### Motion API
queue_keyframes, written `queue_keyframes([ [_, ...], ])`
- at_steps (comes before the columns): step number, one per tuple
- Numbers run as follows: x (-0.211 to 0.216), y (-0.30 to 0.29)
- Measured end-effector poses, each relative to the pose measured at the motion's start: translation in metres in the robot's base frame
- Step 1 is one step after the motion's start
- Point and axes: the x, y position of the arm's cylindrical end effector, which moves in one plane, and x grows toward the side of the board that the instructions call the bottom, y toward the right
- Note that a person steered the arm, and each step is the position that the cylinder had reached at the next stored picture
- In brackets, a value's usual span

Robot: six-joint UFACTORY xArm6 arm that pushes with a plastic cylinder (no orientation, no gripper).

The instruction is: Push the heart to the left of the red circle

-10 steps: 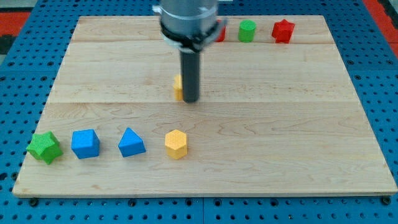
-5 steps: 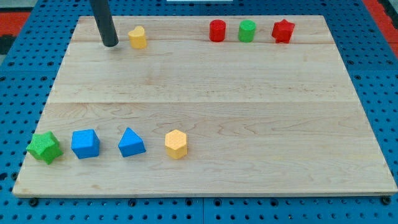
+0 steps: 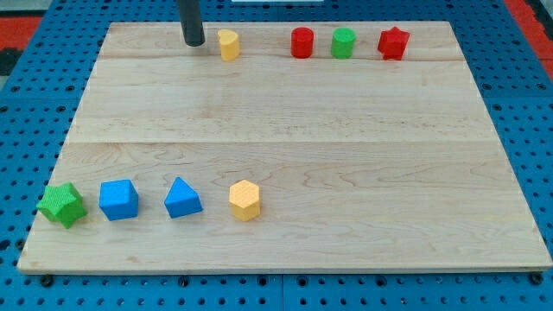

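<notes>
The yellow heart (image 3: 228, 44) lies near the board's top edge, left of centre. The red circle (image 3: 301, 42) stands to its right with a gap of about two block widths between them. My tip (image 3: 194, 41) rests on the board just left of the heart, a small gap apart from it. The dark rod rises from the tip out of the view's top.
A green circle (image 3: 344, 42) and a red star (image 3: 393, 42) stand right of the red circle. Along the view's bottom left lie a green star (image 3: 61, 205), a blue cube (image 3: 118, 199), a blue triangle (image 3: 182, 198) and a yellow hexagon (image 3: 244, 200). The wooden board (image 3: 346, 155) sits on a blue pegboard.
The heart went from the board's middle to the top left, then slid right toward the red circle. My tip moved right with it, staying on its left side.
</notes>
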Motion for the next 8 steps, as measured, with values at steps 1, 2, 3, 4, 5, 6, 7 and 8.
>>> queue_keyframes([
  [1,0.026,0.017],
  [2,0.035,0.045],
  [3,0.029,0.016],
  [4,0.008,-0.021],
  [5,-0.004,0.026],
  [6,0.001,0.048],
  [7,0.017,0.011],
  [8,0.118,0.077],
])
